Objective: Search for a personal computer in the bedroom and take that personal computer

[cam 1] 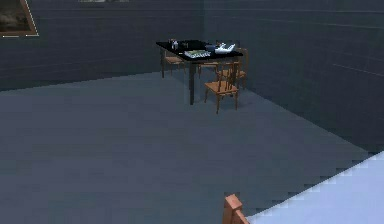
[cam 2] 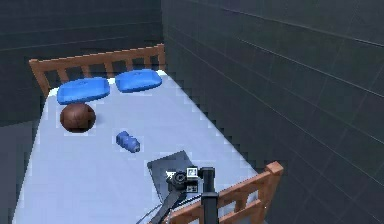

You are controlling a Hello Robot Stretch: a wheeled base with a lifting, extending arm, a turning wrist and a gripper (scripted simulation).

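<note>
A dark flat slab, shaped like a closed laptop [cam 2: 166,166], lies on the pale bed [cam 2: 190,125] near its foot. The arm [cam 2: 210,205] rises from the arm side view's bottom edge. Its white marker squares [cam 2: 190,177] stand at the laptop's near corner. The gripper [cam 2: 170,200] sits just left of them, with thin fingers slanting down to the left. I cannot tell whether it holds anything, since the laptop lies on the bed right at it.
On the bed are two blue pillows [cam 2: 82,92], a brown ball [cam 2: 78,117] and a small blue object [cam 2: 127,141]. A wooden headboard [cam 2: 95,62] and footboard [cam 2: 250,192] bound the bed. In the forward view, a black table [cam 1: 198,55] with wooden chairs [cam 1: 224,85] stands far across bare floor.
</note>
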